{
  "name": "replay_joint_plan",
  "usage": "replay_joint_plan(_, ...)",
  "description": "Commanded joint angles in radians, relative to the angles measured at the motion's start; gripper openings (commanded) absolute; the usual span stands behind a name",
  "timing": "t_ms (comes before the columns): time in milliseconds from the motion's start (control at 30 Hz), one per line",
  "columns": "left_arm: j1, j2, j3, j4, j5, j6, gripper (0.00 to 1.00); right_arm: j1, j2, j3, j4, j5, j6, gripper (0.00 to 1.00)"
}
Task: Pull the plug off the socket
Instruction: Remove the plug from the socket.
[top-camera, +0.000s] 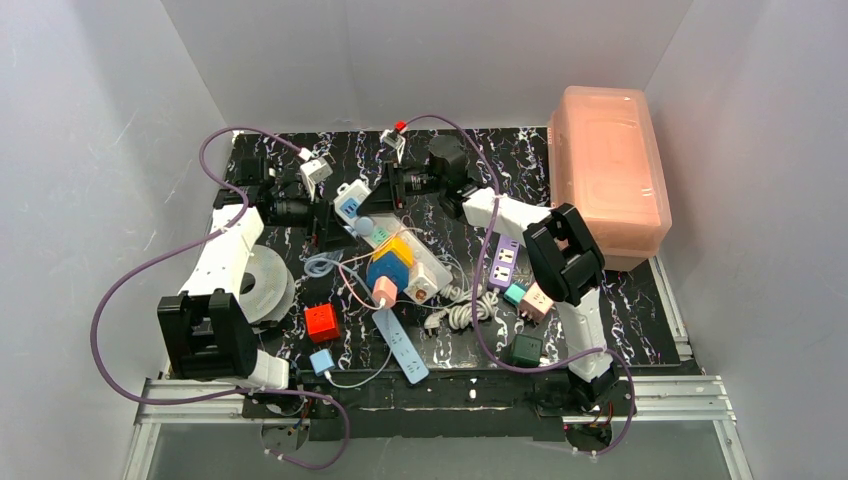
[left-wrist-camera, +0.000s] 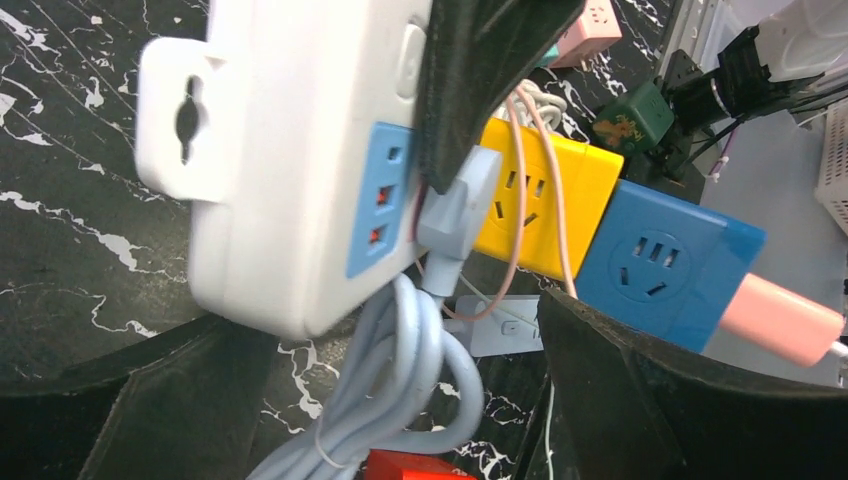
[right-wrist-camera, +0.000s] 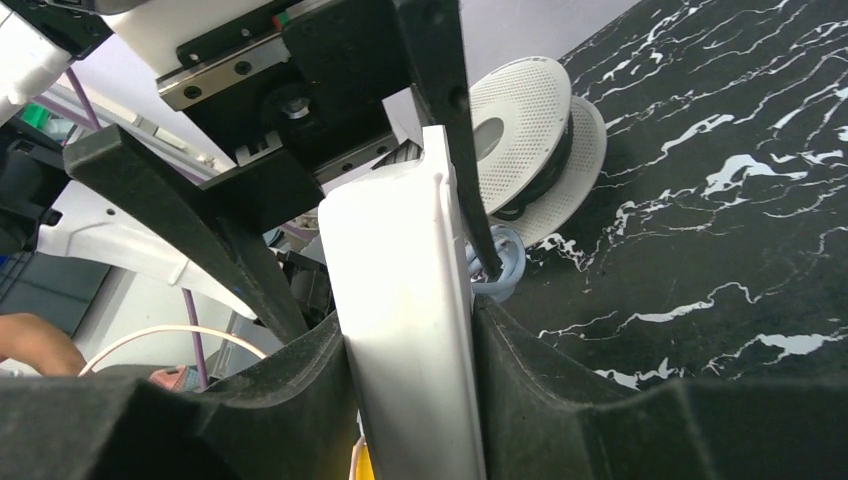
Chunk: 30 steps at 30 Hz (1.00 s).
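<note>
Your right gripper (right-wrist-camera: 405, 325) pinched the long white power strip with pastel outlet faces (left-wrist-camera: 280, 170) across its width, near the far end. The strip ran diagonally across the middle of the black marbled table (left-wrist-camera: 60, 250). Your left gripper (left-wrist-camera: 380, 330) was spread wide and gripped nothing. The pale grey-blue plug (left-wrist-camera: 458, 205) sat against the strip's blue outlet face; whether its prongs were seated could not be told.

In the left wrist view the socket (left-wrist-camera: 270, 170) runs off at 12 o'clock, its end at 10 o'clock blurred. A black finger (left-wrist-camera: 480, 70) covers its further faces and the pins of the grey plug (left-wrist-camera: 455, 205) (seated or free, I cannot tell). A red block (left-wrist-camera: 415, 467) is cut off at 6 o'clock.
</note>
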Motion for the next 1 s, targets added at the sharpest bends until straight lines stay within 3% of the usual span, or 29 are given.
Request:
replay_joint_plan(0, 0.001, -0.001, -0.014, -0.085, 0.032, 0.047, 0.98, 0.013, -0.131, 0.09, 0.076, -0.03, 0.119, 0.01)
replay_joint_plan(67, -0.001, 0.001, -0.008, -0.093, 0.062, 0.032, 0.94, 0.016, -0.127, 0.098, 0.075, -0.025, 0.119, 0.01)
replay_joint_plan(167, -0.011, 0.002, 0.006, -0.115, 0.085, 0.015, 0.74, 0.02, -0.112, 0.123, 0.059, -0.018, 0.118, 0.01)
replay_joint_plan(200, -0.016, 0.003, 0.015, -0.136, 0.089, 0.03, 0.64, 0.021, -0.108, 0.127, 0.057, -0.016, 0.117, 0.01)
replay_joint_plan(267, -0.025, 0.0, 0.024, -0.182, 0.081, 0.057, 0.28, 0.021, -0.105, 0.129, 0.054, -0.006, 0.116, 0.01)
replay_joint_plan(300, -0.027, -0.003, 0.025, -0.203, 0.081, 0.073, 0.21, 0.02, -0.104, 0.13, 0.051, -0.001, 0.113, 0.01)
replay_joint_plan(500, -0.031, -0.018, 0.016, -0.262, 0.088, 0.122, 0.26, 0.021, -0.097, 0.144, 0.044, 0.008, 0.111, 0.01)
replay_joint_plan(533, -0.033, -0.017, 0.017, -0.264, 0.094, 0.119, 0.32, 0.021, -0.095, 0.148, 0.042, 0.01, 0.11, 0.01)
replay_joint_plan(600, -0.036, -0.014, 0.025, -0.264, 0.095, 0.105, 0.63, 0.022, -0.093, 0.152, 0.04, 0.011, 0.11, 0.01)
replay_joint_plan(700, -0.036, -0.008, 0.035, -0.266, 0.103, 0.102, 0.69, 0.029, -0.093, 0.159, 0.038, 0.009, 0.108, 0.01)
replay_joint_plan(767, -0.036, -0.004, 0.041, -0.266, 0.104, 0.107, 0.64, 0.034, -0.093, 0.162, 0.035, 0.008, 0.106, 0.01)
replay_joint_plan(833, -0.036, 0.0, 0.044, -0.262, 0.109, 0.106, 0.52, 0.04, -0.09, 0.168, 0.031, 0.003, 0.104, 0.01)
replay_joint_plan(967, -0.036, -0.008, 0.047, -0.249, 0.117, 0.112, 0.11, 0.048, -0.084, 0.167, 0.034, -0.011, 0.111, 0.01)
